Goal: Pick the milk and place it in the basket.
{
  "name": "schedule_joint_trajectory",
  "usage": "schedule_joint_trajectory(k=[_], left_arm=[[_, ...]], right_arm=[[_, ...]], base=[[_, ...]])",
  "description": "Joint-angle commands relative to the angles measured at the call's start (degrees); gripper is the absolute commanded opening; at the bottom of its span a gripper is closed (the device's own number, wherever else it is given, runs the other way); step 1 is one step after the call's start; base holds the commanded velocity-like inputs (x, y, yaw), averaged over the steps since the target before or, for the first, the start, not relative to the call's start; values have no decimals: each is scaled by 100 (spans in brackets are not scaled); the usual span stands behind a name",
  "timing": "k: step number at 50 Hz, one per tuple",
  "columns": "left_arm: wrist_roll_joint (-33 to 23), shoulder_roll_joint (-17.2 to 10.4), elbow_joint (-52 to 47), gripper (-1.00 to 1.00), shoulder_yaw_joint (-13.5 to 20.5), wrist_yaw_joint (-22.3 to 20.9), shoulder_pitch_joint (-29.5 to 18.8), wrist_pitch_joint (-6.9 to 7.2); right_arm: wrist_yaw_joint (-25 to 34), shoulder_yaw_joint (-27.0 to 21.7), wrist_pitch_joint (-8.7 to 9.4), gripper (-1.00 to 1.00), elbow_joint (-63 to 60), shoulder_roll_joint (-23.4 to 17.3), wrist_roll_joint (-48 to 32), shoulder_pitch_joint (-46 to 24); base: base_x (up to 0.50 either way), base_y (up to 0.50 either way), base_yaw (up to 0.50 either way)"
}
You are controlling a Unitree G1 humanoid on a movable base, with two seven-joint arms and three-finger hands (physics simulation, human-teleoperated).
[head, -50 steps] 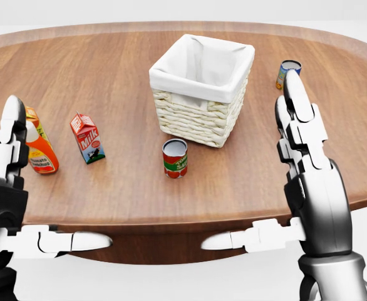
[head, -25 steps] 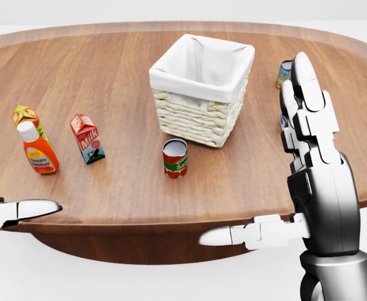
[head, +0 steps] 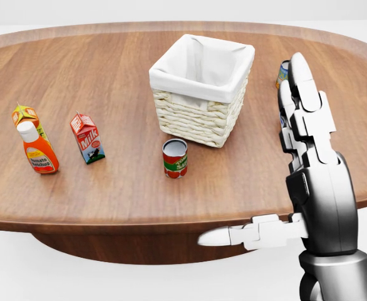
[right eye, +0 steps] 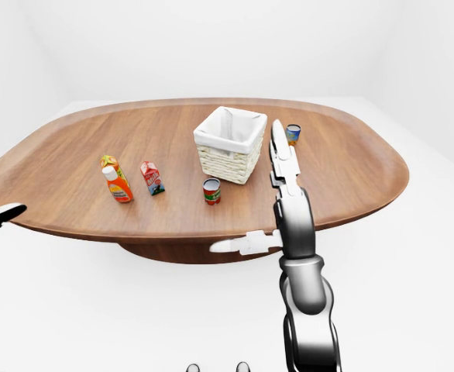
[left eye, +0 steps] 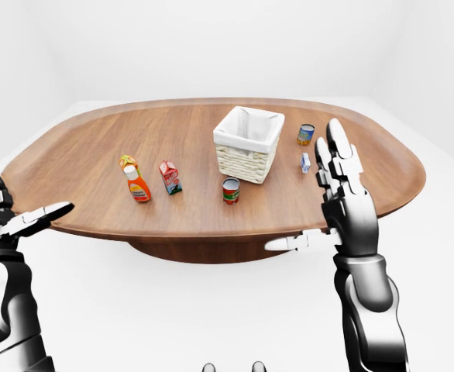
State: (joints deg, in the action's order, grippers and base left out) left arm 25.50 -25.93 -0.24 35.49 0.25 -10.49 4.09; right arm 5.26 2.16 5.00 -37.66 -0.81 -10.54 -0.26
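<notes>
The milk carton (head: pixel 87 138) stands upright on the wooden table (head: pixel 108 69), long axis vertical, gabled top up, printed face toward the head view's bottom right; it sits left of the lined wicker basket (head: pixel 201 89), just right of the ketchup bottle (head: pixel 38 150). The right hand (head: pixel 305 157) is raised, fingers straight up and spread, thumb pointing left. The left hand (left eye: pixel 25 221) hangs open off the table's left edge. A soup can (head: pixel 175 158) stands below the basket.

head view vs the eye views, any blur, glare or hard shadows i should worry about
Head view: sharp throughout, soft even light, faint shadows under the milk and basket, no glare; the right hand hides part of the table's right side. Left-eye view: wider, objects small, table edge looks bowed, white surroundings nearly featureless.
</notes>
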Motion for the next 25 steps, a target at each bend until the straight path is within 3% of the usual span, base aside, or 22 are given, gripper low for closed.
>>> schedule_joint_trajectory(k=[1,3,11,25], left_arm=[[735,-1022,2465,100,563,37,-118,-683],[824,-1185,2963,100,559,58,-152,-909],[1255,-1658,4490,100,235,-113,-492,-909],[1537,-1739,4547,100,-19,41,-440,-909]], right_arm=[[33,16,0,98,-11,-3,-72,-8],[39,38,0,98,-46,-1,-108,-5],[49,30,0,98,-10,4,-128,-6],[44,25,0,98,83,0,-144,20]], base=[[0,0,0],[0,0,0],[0,0,0],[0,0,0]])
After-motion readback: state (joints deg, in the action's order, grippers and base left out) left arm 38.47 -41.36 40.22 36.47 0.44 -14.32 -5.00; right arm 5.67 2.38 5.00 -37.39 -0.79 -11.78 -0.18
